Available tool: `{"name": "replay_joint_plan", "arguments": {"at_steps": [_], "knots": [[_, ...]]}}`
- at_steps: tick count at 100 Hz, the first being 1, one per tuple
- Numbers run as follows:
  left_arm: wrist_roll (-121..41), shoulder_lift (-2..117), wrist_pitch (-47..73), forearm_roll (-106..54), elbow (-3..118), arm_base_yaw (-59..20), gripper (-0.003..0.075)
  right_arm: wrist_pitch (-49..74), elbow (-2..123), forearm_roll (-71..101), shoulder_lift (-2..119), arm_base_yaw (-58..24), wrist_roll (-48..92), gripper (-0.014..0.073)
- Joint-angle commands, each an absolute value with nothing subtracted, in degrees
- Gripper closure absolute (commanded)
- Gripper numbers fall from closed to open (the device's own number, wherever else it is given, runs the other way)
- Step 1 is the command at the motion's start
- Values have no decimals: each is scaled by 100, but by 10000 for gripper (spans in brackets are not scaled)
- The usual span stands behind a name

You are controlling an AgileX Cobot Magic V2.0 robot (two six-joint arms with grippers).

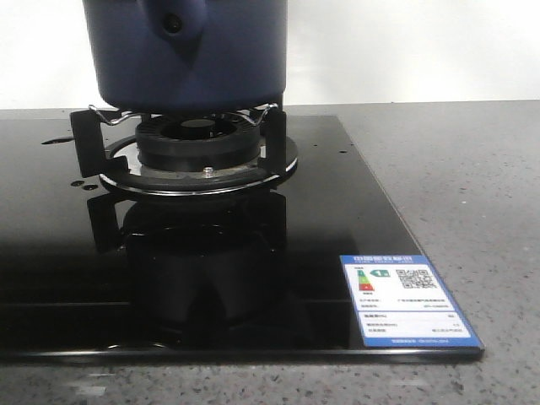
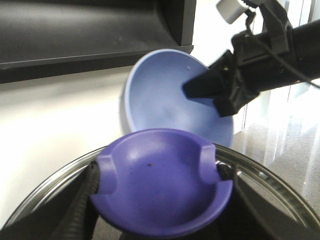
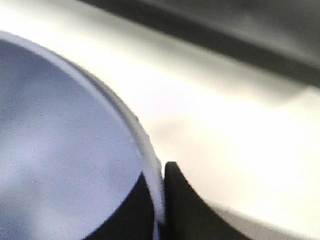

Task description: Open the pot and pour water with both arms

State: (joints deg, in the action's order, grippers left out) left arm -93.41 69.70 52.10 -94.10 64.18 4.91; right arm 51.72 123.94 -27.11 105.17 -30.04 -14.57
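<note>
The dark navy pot point(image 1: 186, 51) stands on the gas burner's wire supports, its side lug point(image 1: 173, 24) with a small hole facing me; its top is cut off by the frame. Neither gripper shows in the front view. My left gripper point(image 2: 160, 200) is shut on the purple dish-shaped knob point(image 2: 160, 185) of a steel-rimmed lid point(image 2: 280, 187). I cannot tell whether the lid rests on the pot. My right gripper point(image 2: 215, 87) is shut on the rim of a periwinkle-blue bowl point(image 2: 165, 95), held tilted beyond the lid. The right wrist view shows that rim point(image 3: 145, 150) pinched between the right gripper's point(image 3: 161, 200) black fingers.
The burner point(image 1: 198, 143) sits on a black glass hob point(image 1: 337, 219) with a blue-and-white energy label point(image 1: 405, 299) at its front right corner. Grey speckled countertop point(image 1: 472, 169) surrounds the hob. A dark shelf point(image 2: 75, 35) hangs on the white wall behind.
</note>
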Motion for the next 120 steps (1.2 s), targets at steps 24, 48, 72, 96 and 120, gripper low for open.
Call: {"name": "replay_joint_plan", "arguments": {"at_steps": [24, 48, 72, 96, 120], "knots": [[-9315, 6821, 5311, -9940, 6608, 235, 500, 6783, 12526, 0, 9998, -694, -1374, 657], [-9566, 6880, 5309, -9961, 6608, 146, 500, 7534, 11783, 1033, 9992, 478, -815, 657], [-9566, 6943, 5370, -9993, 6608, 124, 500, 7534, 10620, 1033, 9955, 860, -815, 657], [-9809, 7069, 5323, -9960, 6608, -183, 500, 7534, 9848, 1033, 9955, 1000, -682, 657], [-9854, 7293, 5352, -10067, 6608, -214, 500, 7534, 9185, 1033, 9953, 1000, -520, 657]]}}
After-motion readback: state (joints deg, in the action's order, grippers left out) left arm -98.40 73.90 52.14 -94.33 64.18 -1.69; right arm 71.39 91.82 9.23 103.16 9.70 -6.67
